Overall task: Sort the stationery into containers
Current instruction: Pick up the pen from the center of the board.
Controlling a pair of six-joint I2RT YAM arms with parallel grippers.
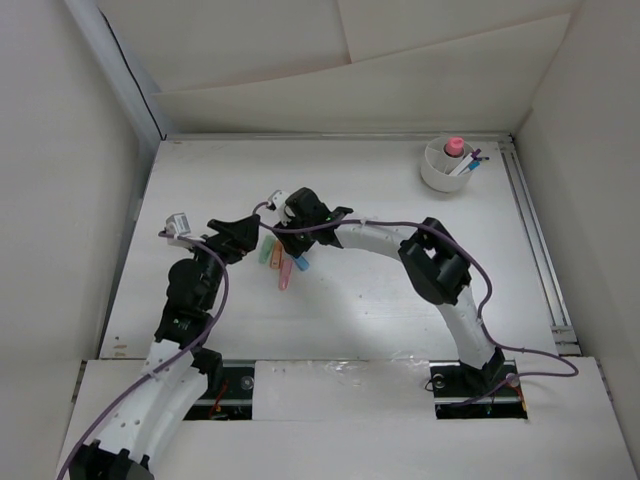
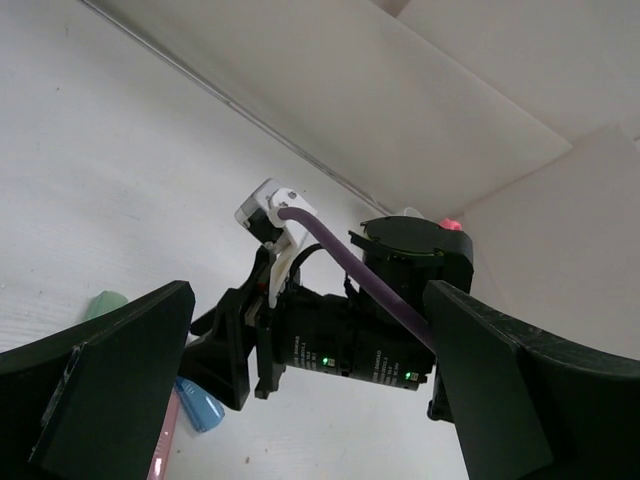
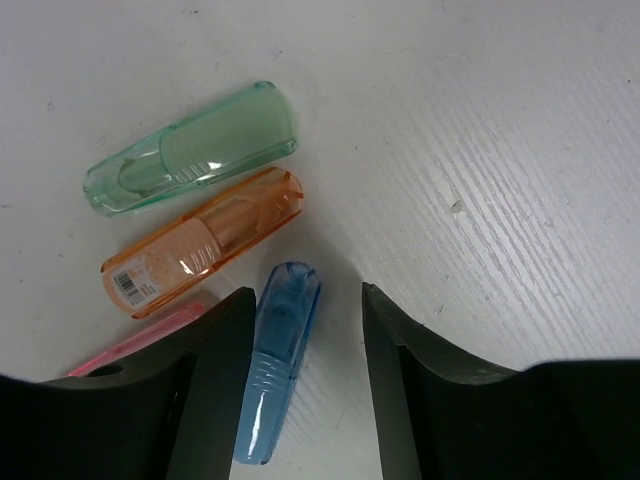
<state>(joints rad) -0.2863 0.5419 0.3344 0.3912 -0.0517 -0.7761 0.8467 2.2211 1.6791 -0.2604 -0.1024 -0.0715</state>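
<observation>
- Nearest, at the left corner: the left arm, folded at the elbow, wrist turned toward the table's middle.
- At its tip, the left gripper, spread wide, holding nothing, aimed at the other arm's wrist just ahead.
- Bolted near-right: the right arm, bent at the elbow, forearm stretched leftward across the table.
- Pointing down, the right gripper, partly open, straddling the blue highlighter; close to one finger, clear gap at the other, not clamped.
- Just beyond the fingertips: the orange highlighter and the green highlighter, side by side, nearly parallel; the pink highlighter half hidden behind one finger.
- Both wrists crowded together over the highlighters; bare surface to the right and toward the far side.
- Far right, near the corner: the white cup, well apart from the highlighters, holding a pink-capped bottle and pens; compartments not distinguishable.
- Along the right edge, a metal rail, near the cup; white walls closing the left, far and right sides.
</observation>
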